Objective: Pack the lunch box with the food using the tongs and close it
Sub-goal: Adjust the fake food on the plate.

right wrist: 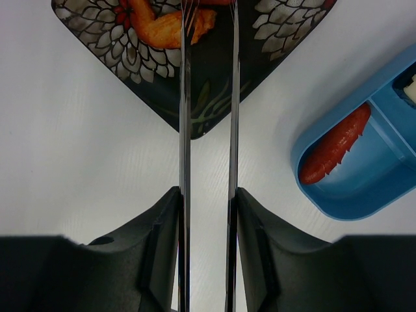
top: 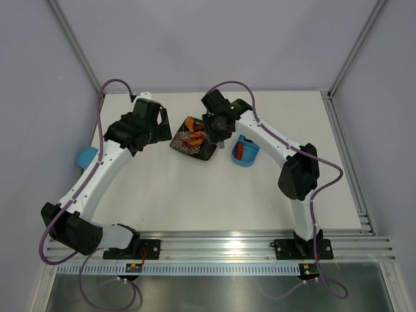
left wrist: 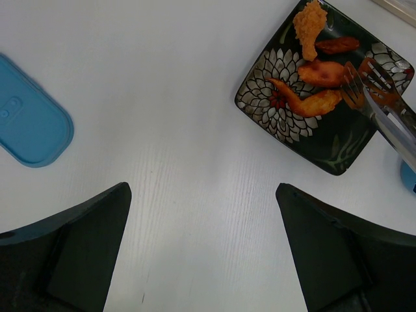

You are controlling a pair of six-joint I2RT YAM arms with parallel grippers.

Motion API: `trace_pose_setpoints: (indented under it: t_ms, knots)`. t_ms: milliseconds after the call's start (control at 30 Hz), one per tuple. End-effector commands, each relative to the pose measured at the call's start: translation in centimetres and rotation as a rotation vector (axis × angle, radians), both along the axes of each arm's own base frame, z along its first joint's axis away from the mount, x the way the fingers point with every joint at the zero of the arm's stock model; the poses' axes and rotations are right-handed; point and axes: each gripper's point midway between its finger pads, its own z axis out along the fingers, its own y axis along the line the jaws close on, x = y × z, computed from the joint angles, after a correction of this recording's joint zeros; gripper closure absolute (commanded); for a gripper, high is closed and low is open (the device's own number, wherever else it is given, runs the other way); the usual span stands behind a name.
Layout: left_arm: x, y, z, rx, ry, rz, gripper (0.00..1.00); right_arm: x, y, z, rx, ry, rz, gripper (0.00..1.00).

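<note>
Packing is partly done: the lunch box (right wrist: 351, 208) sits open just beside the black plate (left wrist: 325, 146) with a red sausage (right wrist: 335, 146) in one compartment and a pale piece (right wrist: 411, 88) in the next, while several orange pieces of food (left wrist: 322, 71) lie on the plate. The right gripper (right wrist: 208, 195) clamps the tongs (right wrist: 184, 97), their tips at an orange piece, and the left gripper (left wrist: 201, 195) hangs wide open and empty over the table (left wrist: 195, 97). The lid (left wrist: 29, 123) lies well apart at the left edge, so closing is not yet done
</note>
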Motion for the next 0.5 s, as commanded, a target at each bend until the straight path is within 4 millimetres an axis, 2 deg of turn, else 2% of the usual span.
trace_pose_setpoints:
  t_ms: [0,67,200,467]
  knots:
    - [0.5,0.4,2.0,-0.011,-0.07,0.022,0.01,1.6,0.9,2.2,0.046,-0.063,0.034,0.55]
    - [0.5,0.3,2.1,-0.013,-0.069,0.02,0.01,1.7,1.0,2.0,0.04,-0.061,0.039,0.55]
    - [0.5,0.4,2.2,-0.013,-0.072,0.02,0.01,2.3,1.7,3.2,0.071,-0.085,0.038,0.55]
    - [0.2,0.5,1.9,-0.015,-0.071,0.023,0.01,2.7,1.4,1.4,0.038,-0.069,0.022,0.55]
